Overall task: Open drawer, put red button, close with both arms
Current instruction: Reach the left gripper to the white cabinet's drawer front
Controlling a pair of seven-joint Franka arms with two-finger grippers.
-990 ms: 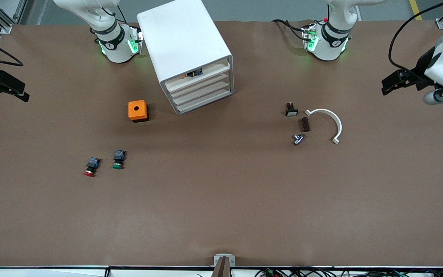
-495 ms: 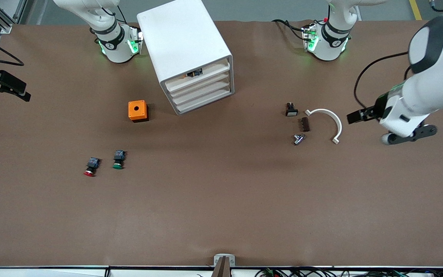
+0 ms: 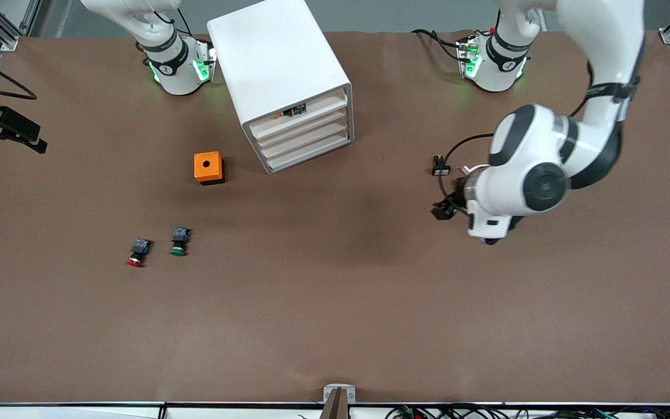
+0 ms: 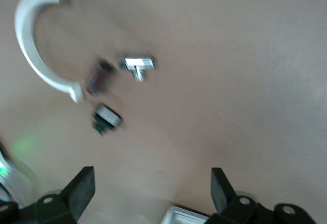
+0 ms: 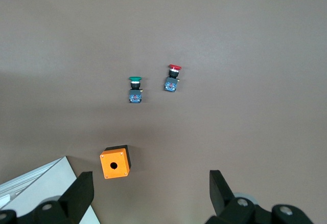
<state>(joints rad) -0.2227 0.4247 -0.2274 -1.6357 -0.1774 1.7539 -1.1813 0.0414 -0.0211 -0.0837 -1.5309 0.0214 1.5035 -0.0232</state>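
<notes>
Drawer [image 3: 302, 119]: top of four alike in the white cabinet [image 3: 280, 58], all shut. Red button [image 3: 136, 254]: one, on the desk [image 3: 335, 302] just beside one green button [image 3: 178, 241], toward the right arm's end, nearer the front camera than one orange box [image 3: 208, 167]. Left pincer [image 3: 446, 208], fingers apart, has swung in from the desk's edge over the small parts; judged heading for the cabinet. Right pincer [image 3: 6, 129], apart, waits at the edge
</notes>
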